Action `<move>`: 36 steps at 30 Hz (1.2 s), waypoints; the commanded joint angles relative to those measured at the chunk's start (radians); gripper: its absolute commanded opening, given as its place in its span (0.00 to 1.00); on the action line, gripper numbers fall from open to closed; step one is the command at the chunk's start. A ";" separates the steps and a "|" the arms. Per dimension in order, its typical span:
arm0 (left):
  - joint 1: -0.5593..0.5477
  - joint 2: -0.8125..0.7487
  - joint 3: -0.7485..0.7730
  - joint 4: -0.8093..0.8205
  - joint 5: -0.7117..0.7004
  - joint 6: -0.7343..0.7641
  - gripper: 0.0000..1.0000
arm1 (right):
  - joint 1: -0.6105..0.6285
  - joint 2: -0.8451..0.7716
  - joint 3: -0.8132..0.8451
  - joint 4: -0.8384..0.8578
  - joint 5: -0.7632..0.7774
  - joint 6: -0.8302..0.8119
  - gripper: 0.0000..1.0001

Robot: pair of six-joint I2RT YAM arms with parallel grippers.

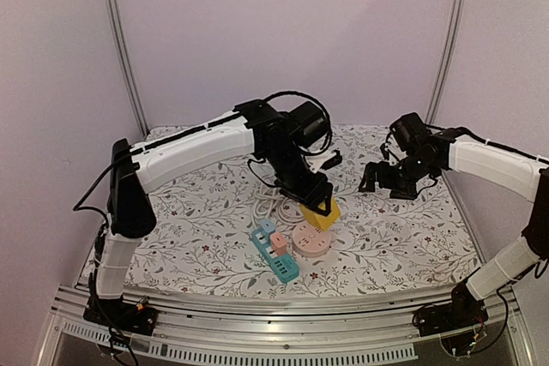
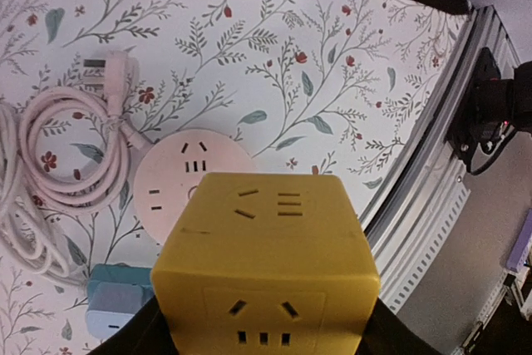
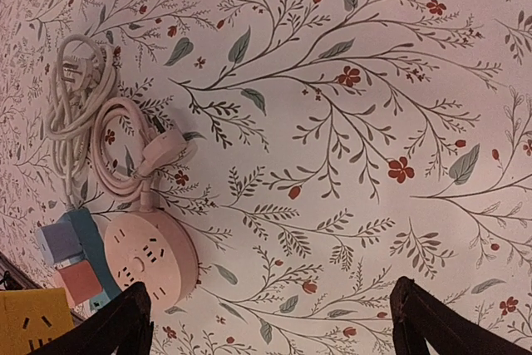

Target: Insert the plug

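Note:
My left gripper (image 1: 319,204) is shut on a yellow cube socket (image 1: 320,214), which fills the left wrist view (image 2: 264,272), held just above the round pink power strip (image 1: 312,241) (image 2: 179,182). The pink strip's coiled white cord (image 2: 58,176) ends in a white plug (image 2: 116,76) lying on the cloth; the plug also shows in the right wrist view (image 3: 164,150). A teal power strip (image 1: 274,255) with a pink adapter (image 1: 279,241) lies beside the round strip. My right gripper (image 1: 383,179) is open and empty, hovering over the flowered cloth to the right.
The flowered tablecloth (image 1: 403,237) covers the table; a metal rail (image 1: 283,315) runs along the near edge. The teal strip (image 3: 79,243) and round strip (image 3: 150,259) sit at the lower left of the right wrist view.

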 commanded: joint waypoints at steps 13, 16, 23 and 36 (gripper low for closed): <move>0.005 0.060 0.011 0.016 0.224 0.067 0.00 | -0.001 -0.054 -0.065 -0.011 -0.028 0.036 0.99; 0.012 0.069 0.037 -0.010 0.088 0.067 0.00 | 0.000 -0.061 -0.068 -0.015 -0.022 0.034 0.99; 0.017 0.136 0.102 -0.026 0.008 0.082 0.00 | 0.000 -0.067 -0.081 -0.024 -0.025 0.029 0.99; 0.016 0.188 0.140 -0.039 -0.128 0.097 0.00 | 0.000 -0.077 -0.092 -0.034 -0.018 0.021 0.99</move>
